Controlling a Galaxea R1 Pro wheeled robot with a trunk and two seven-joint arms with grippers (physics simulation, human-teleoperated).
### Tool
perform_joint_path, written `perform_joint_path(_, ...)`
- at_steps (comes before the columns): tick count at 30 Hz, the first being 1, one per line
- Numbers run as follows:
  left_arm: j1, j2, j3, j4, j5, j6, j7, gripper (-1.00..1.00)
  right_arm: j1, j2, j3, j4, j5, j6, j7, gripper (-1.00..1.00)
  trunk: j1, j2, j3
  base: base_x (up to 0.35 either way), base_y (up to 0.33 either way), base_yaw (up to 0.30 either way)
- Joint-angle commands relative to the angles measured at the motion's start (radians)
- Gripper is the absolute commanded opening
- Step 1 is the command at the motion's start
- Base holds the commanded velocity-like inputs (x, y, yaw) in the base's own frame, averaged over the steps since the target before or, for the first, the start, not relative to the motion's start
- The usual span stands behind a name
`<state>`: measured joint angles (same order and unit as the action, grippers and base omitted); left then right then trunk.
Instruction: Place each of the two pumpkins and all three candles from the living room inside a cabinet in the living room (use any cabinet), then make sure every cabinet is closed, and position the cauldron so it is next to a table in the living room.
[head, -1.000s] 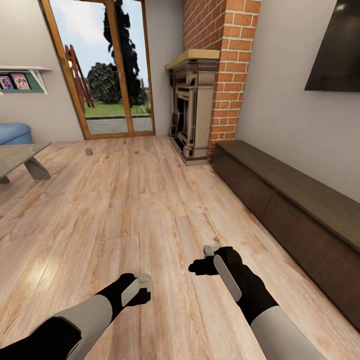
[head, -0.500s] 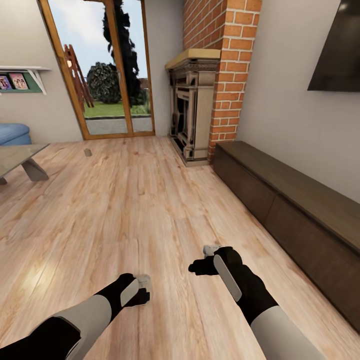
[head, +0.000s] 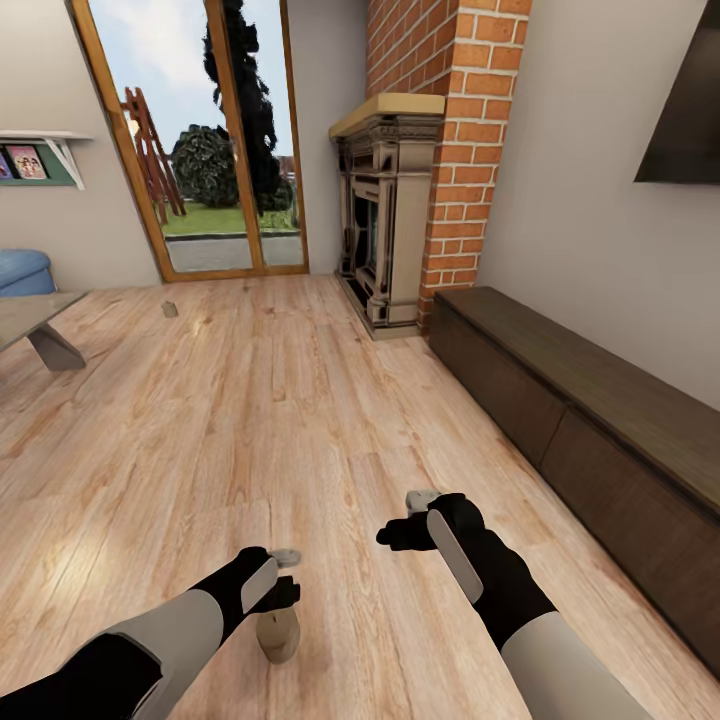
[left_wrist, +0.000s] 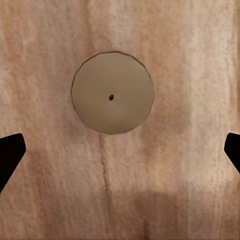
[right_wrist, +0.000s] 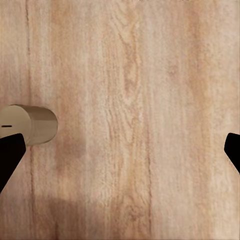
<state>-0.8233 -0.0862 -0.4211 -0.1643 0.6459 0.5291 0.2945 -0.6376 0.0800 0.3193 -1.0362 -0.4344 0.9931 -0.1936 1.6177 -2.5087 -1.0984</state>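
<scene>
Two candles show on the wooden floor (head: 300, 400): one candle (head: 279, 634) stands upright just below the left gripper (head: 283, 575), a short, stubby cream-beige cylinder whose flat round top (left_wrist: 112, 92) carries a tiny dark wick at its centre, and a second candle (head: 170, 310) sits far off near the glass door (head: 190, 150). Seen from the left wrist, that gripper's dark fingertips (left_wrist: 10, 155) are spread wide at either edge, holding nothing. The right gripper (head: 408, 520) hangs over bare planks, its fingertips (right_wrist: 11, 155) likewise apart and empty, with the near candle (right_wrist: 30, 125) just beside one of them. The long, low dark-brown cabinet (head: 600, 440) runs along the right wall, its fronts shut. A corner of the grey table (head: 30, 320) shows at the left.
</scene>
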Motion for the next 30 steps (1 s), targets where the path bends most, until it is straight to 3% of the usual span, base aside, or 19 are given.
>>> perform_joint_path(1, 0.000, 0.000, -0.007, -0.002, 0.011, 0.004, 0.007, 1.00, -0.001, 0.000, 0.001, -0.001, -0.010, 0.002, -0.010, 1.00, 0.000, 0.000, -0.001, 0.046, 0.000, 0.000)
perform_joint_path(8, 0.000, 0.000, -0.008, -0.003, 0.010, 0.004, -0.001, 1.00, -0.001, 0.000, 0.001, -0.001, -0.010, 0.002, -0.010, 1.00, 0.000, 0.000, -0.001, 0.014, 0.000, 0.000)
perform_joint_path(30, 0.000, 0.000, -0.007, -0.003, 0.009, 0.000, -0.001, 1.00, -0.001, 0.001, 0.002, 0.002, -0.010, 0.001, -0.007, 1.00, 0.010, -0.005, -0.086, 0.000, 0.000, 0.000)
